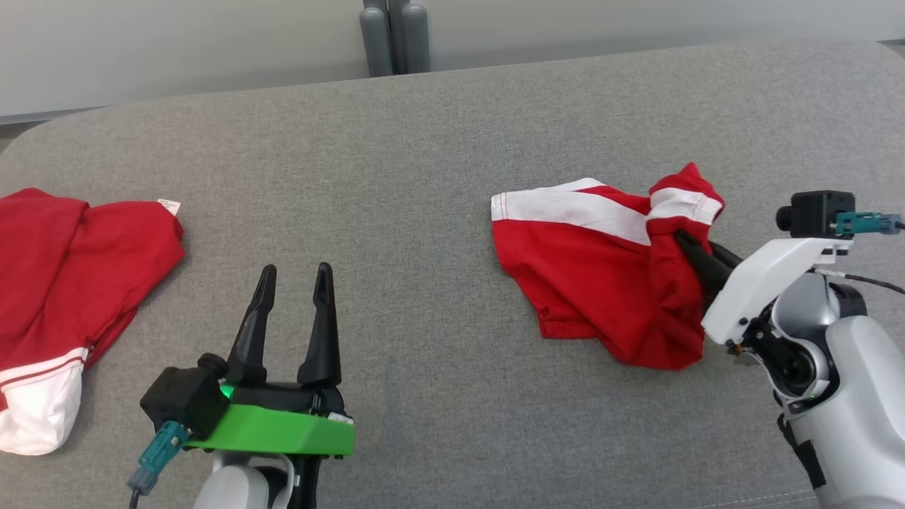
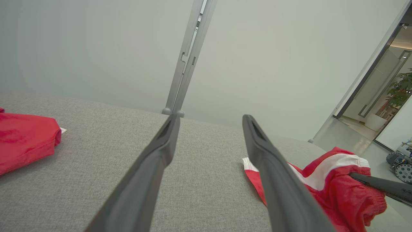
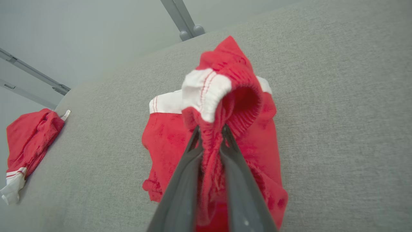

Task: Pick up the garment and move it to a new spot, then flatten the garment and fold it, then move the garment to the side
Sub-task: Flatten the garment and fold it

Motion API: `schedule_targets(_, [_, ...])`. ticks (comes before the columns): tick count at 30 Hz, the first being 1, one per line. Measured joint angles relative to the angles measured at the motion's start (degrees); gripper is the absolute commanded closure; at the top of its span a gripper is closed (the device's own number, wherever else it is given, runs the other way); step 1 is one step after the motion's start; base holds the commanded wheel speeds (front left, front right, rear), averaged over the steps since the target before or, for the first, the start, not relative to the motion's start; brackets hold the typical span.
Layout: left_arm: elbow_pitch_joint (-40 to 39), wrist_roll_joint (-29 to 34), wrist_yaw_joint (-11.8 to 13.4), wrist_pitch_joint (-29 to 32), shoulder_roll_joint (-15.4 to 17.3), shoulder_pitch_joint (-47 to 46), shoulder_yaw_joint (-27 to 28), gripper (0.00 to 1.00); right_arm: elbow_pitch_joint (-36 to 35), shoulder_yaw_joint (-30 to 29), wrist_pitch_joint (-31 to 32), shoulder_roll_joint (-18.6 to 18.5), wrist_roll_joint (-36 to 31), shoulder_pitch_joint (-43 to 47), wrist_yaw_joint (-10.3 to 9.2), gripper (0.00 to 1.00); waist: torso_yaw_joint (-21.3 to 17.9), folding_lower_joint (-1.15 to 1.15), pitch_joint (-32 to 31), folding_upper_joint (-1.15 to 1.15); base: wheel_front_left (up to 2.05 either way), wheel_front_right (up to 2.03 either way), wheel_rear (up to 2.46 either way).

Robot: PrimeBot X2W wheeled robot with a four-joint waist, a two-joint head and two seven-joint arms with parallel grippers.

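- One garment [image 1: 601, 283], red with a white band, is my job. It lies bunched on the grey pad [image 1: 424, 177], with one gathered end caught between the fingers of my right gripper [image 3: 210, 132].
- Its elastic end stands up in a loop just past my right fingertips. The rest trails away from them and rests on the pad.
- I judge it sits this way because I hold it by a single bunched edge, so the cloth sags and crumples instead of spreading.
- My right gripper's jaws are narrow, pinched on a thick fold of the garment, and red cloth fills the gap between the fingers along their length.
- I take this for the folding step: the grip is made, most of the cloth is on the pad, and I am bringing the held end over to the left, onto the rest.
- My left gripper [image 1: 295, 272] has its jaws wide. It holds nothing and touches nothing, and it hovers over bare pad.
- The garment lies off to that gripper's right, apart from it.
- I judge the left gripper waits open so it can take a second edge once the cloth needs moving aside.
- A second garment [image 1: 71, 283], also red and white, lies to the left of my left gripper and well apart from my right. Neither gripper touches it.
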Motion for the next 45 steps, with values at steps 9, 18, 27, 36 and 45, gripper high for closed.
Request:
schedule_targets(9, [0.23,-0.30,0.00,0.00,0.00,0.05,-0.79,0.00,-1.27,4.09,-0.77,6.35,1.44,0.26,-0.01,1.00,0.82,0.00,-0.64,0.00,0.00,0.00,0.00])
schedule_targets(18, [0.48,-1.46,0.00,0.00,0.00,0.04,-1.66,0.00,10.77,4.12,-6.34,10.73,-3.88,-4.75,-0.01,1.00,2.76,0.00,-0.74,0.00,0.00,0.00,0.00])
schedule_targets(27, [0.35,-1.97,0.25,0.00,0.00,0.01,-1.90,0.00,20.08,5.26,-12.52,11.62,-5.22,-9.66,-0.01,0.00,4.64,0.00,-0.31,0.00,0.00,0.00,0.00])
schedule_targets(36, [-0.07,-2.22,0.52,0.00,0.00,0.01,-1.85,0.00,16.05,15.30,-13.19,11.71,1.53,-9.19,-0.01,0.00,3.85,0.00,-0.08,0.00,0.00,0.00,0.00])
schedule_targets(45, [-0.41,-2.20,0.73,0.00,0.00,0.01,-1.72,0.00,7.58,14.68,-20.41,9.58,0.20,-7.11,-0.01,0.00,2.76,0.00,0.28,0.00,0.00,0.00,0.00])
